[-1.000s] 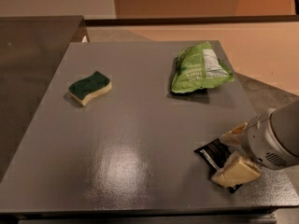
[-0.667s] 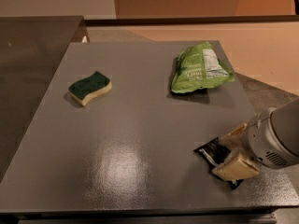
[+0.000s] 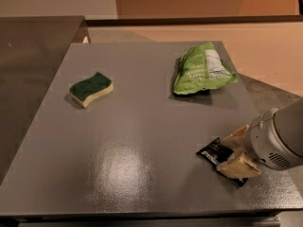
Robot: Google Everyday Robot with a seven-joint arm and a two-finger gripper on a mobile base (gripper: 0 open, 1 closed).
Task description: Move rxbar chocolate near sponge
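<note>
The rxbar chocolate (image 3: 214, 152) is a small black wrapper lying flat near the table's front right corner, its right part hidden under my gripper. My gripper (image 3: 239, 151) reaches in from the right, one pale finger on each side of the bar, low over the table. The sponge (image 3: 91, 88), dark green on pale yellow, lies at the left middle of the table, far from the bar and the gripper.
A green chip bag (image 3: 202, 69) lies at the back right of the grey table (image 3: 137, 141). A dark counter (image 3: 28, 46) adjoins the table on the left. The table's front and right edges are close to the gripper.
</note>
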